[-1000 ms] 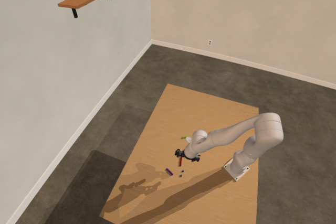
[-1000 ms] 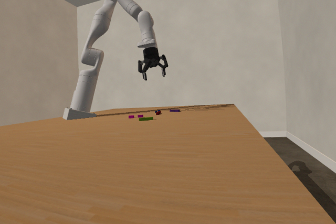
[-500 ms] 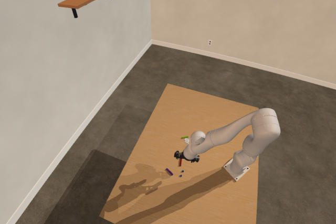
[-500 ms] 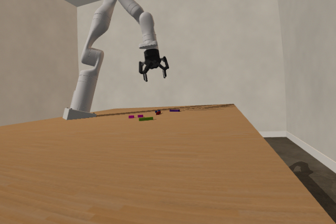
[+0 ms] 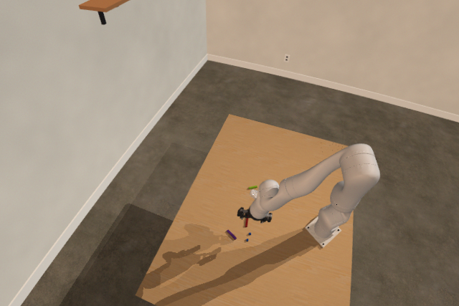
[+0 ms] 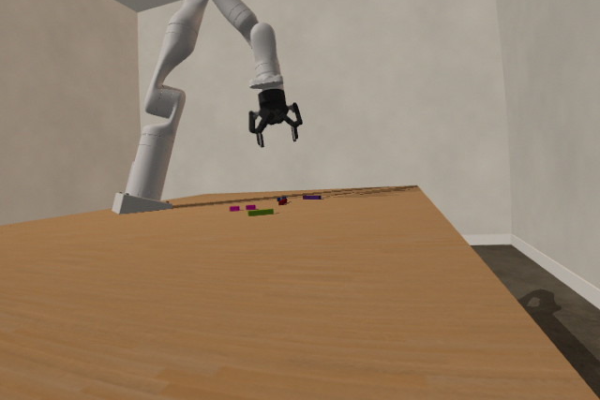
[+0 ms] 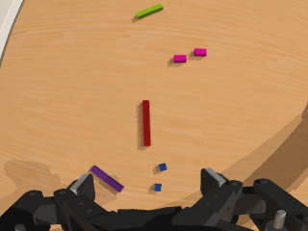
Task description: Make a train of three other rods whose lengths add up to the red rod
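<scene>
Exterior view shows open tool above scattered rods

The tool [image 5: 254, 217] [image 6: 277, 142] [image 7: 147, 184] hangs well above the tabletop [image 5: 259, 154] [image 6: 291, 288] [image 7: 87, 87], its fingers spread wide with nothing between them. In the wrist view, two blue rods [image 7: 163, 166] [image 7: 158, 188] lie closest to the middle of the opening, near each other but apart. The purple rod [image 5: 231, 234] [image 6: 311, 198] [image 7: 107, 178] lies aslant, near one fingertip in that view.

Farther up the wrist picture, the red rod [image 5: 246, 222] [image 6: 282, 201] [image 7: 146, 123] lies flat, between the blue pair and two magenta rods [image 6: 234, 208] [image 6: 250, 207] [image 7: 180, 59] [image 7: 200, 52]. The magenta ones sit near each other with a gap. Beyond them is the lime rod [image 5: 252, 187] [image 6: 261, 213] [image 7: 149, 11]. All seven rods lie separately; no three form a train.
</scene>
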`<move>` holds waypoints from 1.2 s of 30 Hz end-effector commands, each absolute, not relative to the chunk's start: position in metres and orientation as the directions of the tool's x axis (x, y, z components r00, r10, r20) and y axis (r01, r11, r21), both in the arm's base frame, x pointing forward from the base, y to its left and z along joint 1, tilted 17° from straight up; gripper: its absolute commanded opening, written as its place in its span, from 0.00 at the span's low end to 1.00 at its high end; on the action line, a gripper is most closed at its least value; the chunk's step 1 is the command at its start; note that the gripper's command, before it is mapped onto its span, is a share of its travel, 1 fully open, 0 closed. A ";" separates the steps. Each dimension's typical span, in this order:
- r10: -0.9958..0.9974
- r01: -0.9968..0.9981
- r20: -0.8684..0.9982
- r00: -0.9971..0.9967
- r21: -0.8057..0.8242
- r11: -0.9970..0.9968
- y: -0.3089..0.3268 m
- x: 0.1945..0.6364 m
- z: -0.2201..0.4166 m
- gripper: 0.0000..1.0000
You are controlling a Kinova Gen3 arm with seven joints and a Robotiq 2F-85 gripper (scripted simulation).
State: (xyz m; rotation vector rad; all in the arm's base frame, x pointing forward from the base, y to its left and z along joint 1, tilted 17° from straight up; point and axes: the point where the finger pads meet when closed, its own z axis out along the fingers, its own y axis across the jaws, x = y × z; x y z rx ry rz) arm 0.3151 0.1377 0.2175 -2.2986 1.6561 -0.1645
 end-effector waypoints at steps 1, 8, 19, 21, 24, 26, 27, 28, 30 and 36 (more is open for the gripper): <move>-0.940 -0.907 -0.086 0.329 -0.307 -0.289 0.139 0.315 0.217 1.00; -0.930 -0.897 -0.082 0.359 -0.306 -0.319 0.143 0.316 0.214 1.00; -0.919 -0.887 -0.078 0.387 -0.305 -0.347 0.147 0.316 0.212 1.00; -0.919 -0.887 -0.078 0.387 -0.305 -0.347 0.147 0.316 0.212 1.00; -0.907 -0.876 -0.074 0.414 -0.303 -0.375 0.151 0.316 0.209 1.00; -0.907 -0.876 -0.074 0.414 -0.303 -0.375 0.151 0.316 0.209 1.00; -0.907 -0.876 -0.074 0.414 -0.303 -0.375 0.151 0.316 0.209 1.00; -0.907 -0.876 -0.074 0.414 -0.303 -0.375 0.151 0.316 0.209 1.00; -0.907 -0.876 -0.074 0.414 -0.303 -0.375 0.151 0.316 0.209 1.00; -0.895 -0.865 -0.071 0.439 -0.302 -0.401 0.155 0.317 0.206 1.00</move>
